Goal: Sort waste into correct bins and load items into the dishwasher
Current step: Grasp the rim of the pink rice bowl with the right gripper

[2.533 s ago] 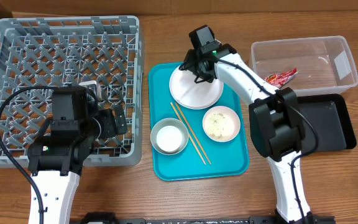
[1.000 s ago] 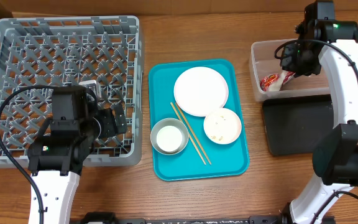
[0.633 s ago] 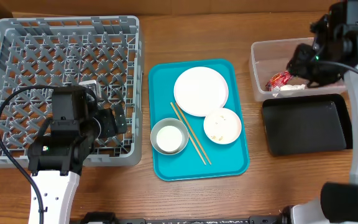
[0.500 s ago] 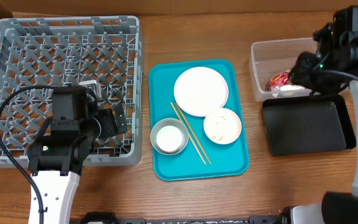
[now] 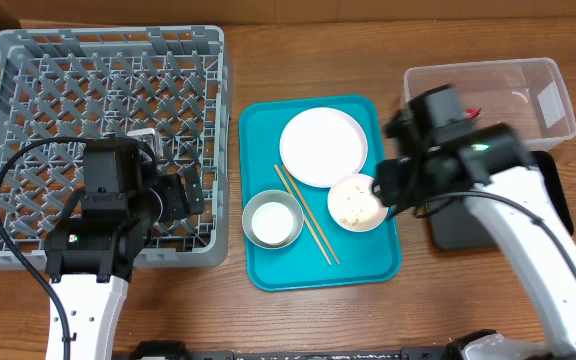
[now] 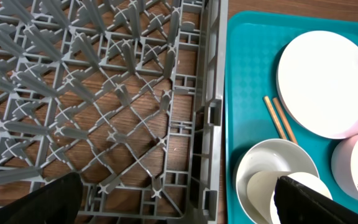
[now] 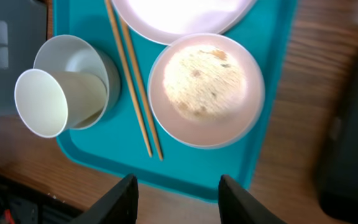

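My right gripper (image 5: 386, 185) is open and empty above the teal tray's right edge, beside the whitish bowl (image 5: 356, 203) that holds the rice grains (image 7: 205, 82). In the right wrist view its fingers (image 7: 120, 199) stand part open below that bowl. The white plate (image 5: 323, 147), the chopsticks (image 5: 306, 215) and the grey bowl (image 5: 271, 220) lie on the tray. The white cup (image 7: 42, 102) stands upright in the grey bowl. A bit of the red wrapper (image 5: 471, 112) shows in the clear tub (image 5: 513, 85). My left gripper (image 5: 183, 197) is open over the grey rack (image 5: 98, 100).
The teal tray (image 5: 268, 130) sits between the rack and the bins. The black tray (image 5: 553, 205) lies in front of the clear tub, mostly covered by my right arm. The rack's right wall (image 6: 210, 112) runs close along the tray's left edge.
My right arm has swung left from over the clear tub to the teal tray's right side, leaving the wrapper in the tub. The left arm has not moved.
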